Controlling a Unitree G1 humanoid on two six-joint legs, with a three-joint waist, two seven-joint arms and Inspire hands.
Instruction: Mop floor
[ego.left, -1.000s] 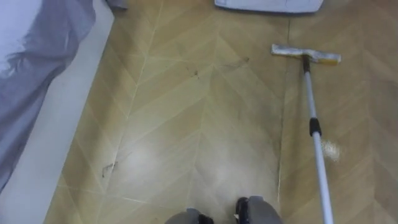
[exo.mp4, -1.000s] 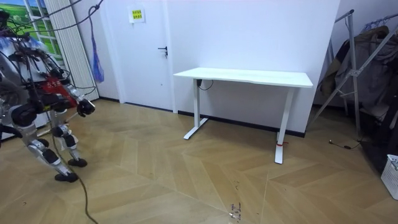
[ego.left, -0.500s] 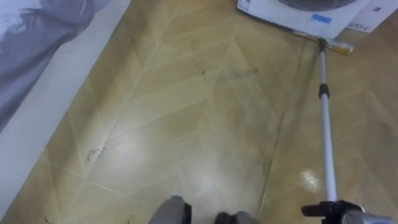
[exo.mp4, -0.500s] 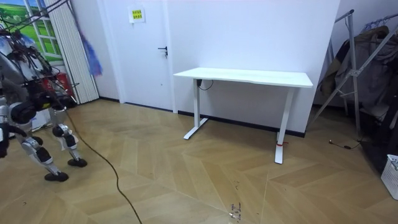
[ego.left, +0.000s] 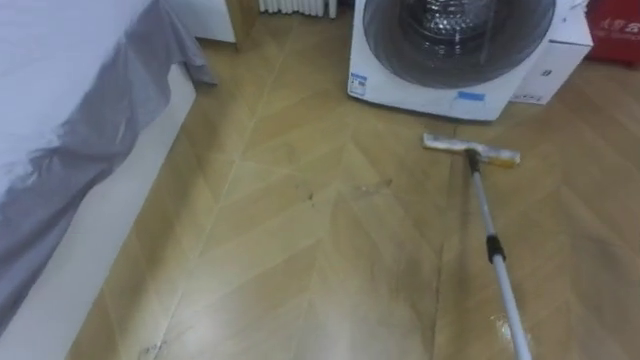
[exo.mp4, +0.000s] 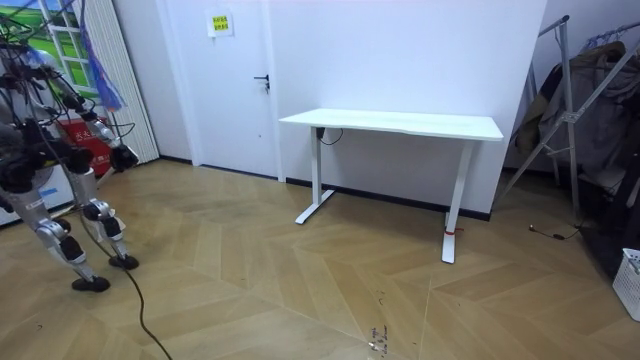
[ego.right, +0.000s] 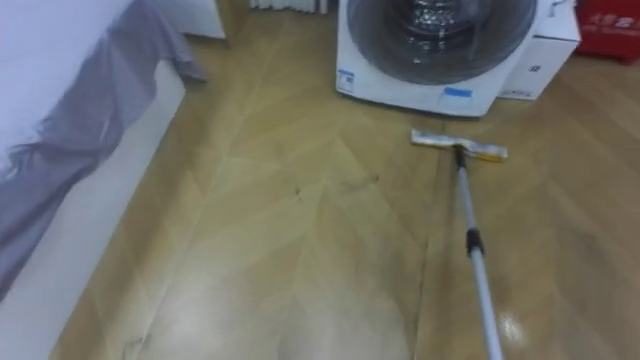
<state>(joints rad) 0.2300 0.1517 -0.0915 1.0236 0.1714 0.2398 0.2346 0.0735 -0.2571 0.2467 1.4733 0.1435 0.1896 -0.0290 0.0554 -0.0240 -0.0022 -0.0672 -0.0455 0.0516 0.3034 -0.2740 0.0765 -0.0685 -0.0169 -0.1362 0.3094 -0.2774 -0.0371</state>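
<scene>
Mop (ego.left: 489, 248): Position and Hand Status

The mop head (ego.left: 471, 150) rests flat on the wooden floor (ego.left: 300, 230), just before the washing machine (ego.left: 450, 70). Its handle runs toward the lower right. In the room view, the right hand (exo.mp4: 123, 157) is held forward; its state cannot be told.

The floor (ego.left: 300, 230) lies free in the middle, from 6 o'clock up to 12. At 9 o'clock the bed (ego.left: 60, 150) with its hanging grey sheet closes that whole side. At 12 to 1 o'clock stands the washer (ego.left: 450, 60), with a white box (ego.left: 555, 60) touching it at 2. Between bed and washer a lane stays open toward 11 o'clock, up to the radiator (ego.left: 295, 7). The mop (ego.left: 470, 150) crosses the floor from 1 to 5 o'clock, its head near the washer but apart.
</scene>
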